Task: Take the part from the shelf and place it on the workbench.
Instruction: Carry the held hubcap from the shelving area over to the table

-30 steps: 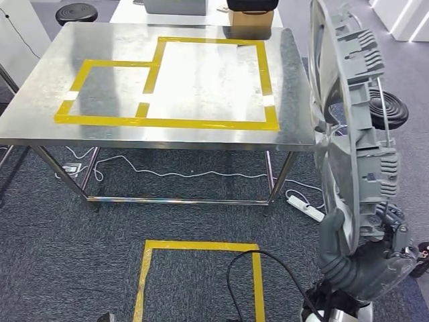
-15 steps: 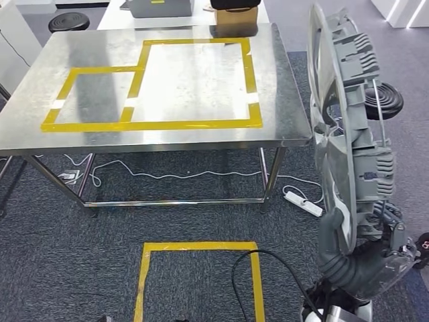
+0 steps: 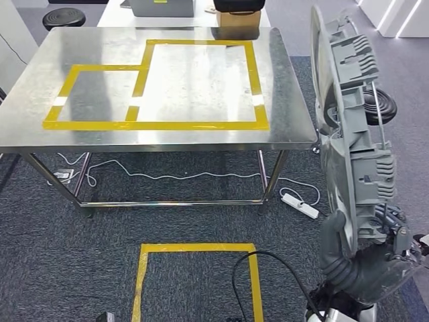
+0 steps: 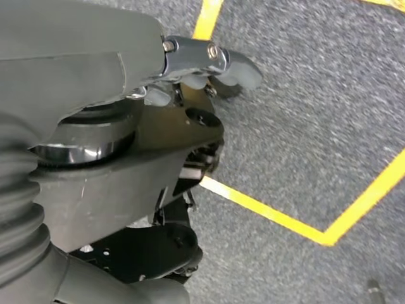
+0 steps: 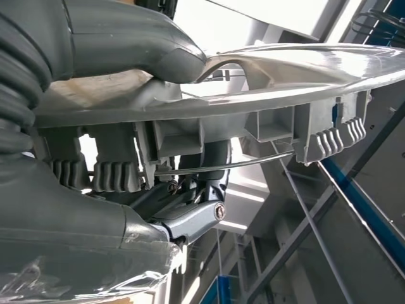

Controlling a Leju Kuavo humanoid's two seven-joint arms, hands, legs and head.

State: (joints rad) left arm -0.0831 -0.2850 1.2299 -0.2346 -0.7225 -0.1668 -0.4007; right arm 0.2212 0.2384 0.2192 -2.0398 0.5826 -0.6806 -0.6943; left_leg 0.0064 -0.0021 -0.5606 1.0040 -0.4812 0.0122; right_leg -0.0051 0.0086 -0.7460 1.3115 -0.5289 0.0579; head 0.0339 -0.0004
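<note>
The part (image 3: 349,134), a tall grey moulded piece with ribbed clips and a thin wire rod along its back, stands nearly upright at the right of the scene, off the table's right edge and well above the floor. The right hand (image 3: 364,265) grips it at its lower end, the thumb pressed against one face and the fingers (image 5: 191,221) wrapped behind the ribbing, so it is held only near its bottom. The left hand (image 4: 143,145) hangs low over the carpet with nothing in it; whether its fingers are curled or spread cannot be told. The steel table (image 3: 40,87) lies ahead and to the left, marked with yellow tape rectangles (image 3: 200,124), and another yellow tape outline (image 3: 194,248) sits on the near floor beside a black cable (image 3: 268,258). The likely risk is that the top-heavy part tips or twists in the low grasp, or knocks the table's right edge as it swings across.
</note>
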